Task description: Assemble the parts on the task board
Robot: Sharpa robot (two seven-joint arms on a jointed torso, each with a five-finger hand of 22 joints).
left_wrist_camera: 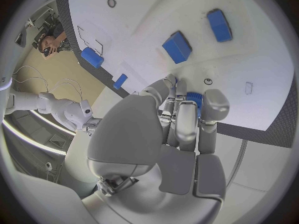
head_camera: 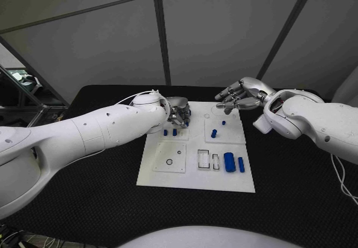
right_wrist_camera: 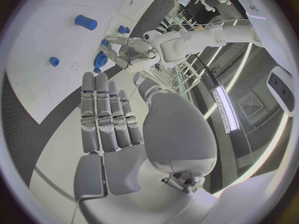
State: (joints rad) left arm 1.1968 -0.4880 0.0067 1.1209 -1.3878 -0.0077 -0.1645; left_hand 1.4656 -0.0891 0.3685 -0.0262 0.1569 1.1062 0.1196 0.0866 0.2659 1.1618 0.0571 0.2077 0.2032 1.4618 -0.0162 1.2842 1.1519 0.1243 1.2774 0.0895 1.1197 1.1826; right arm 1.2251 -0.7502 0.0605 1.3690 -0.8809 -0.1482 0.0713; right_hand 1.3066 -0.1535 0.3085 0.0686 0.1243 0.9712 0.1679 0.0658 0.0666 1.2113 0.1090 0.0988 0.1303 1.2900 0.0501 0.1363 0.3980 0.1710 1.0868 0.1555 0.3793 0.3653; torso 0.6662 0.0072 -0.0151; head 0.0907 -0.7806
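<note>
A black table (head_camera: 89, 201) carried the scene, its top dark and finely textured. The white task board (head_camera: 195, 178) lay flat on it near the middle, its long sides running away from the robot. The board was the one thing seen resting directly on the table; dark surface showed around it on the left, right and near sides.
</note>
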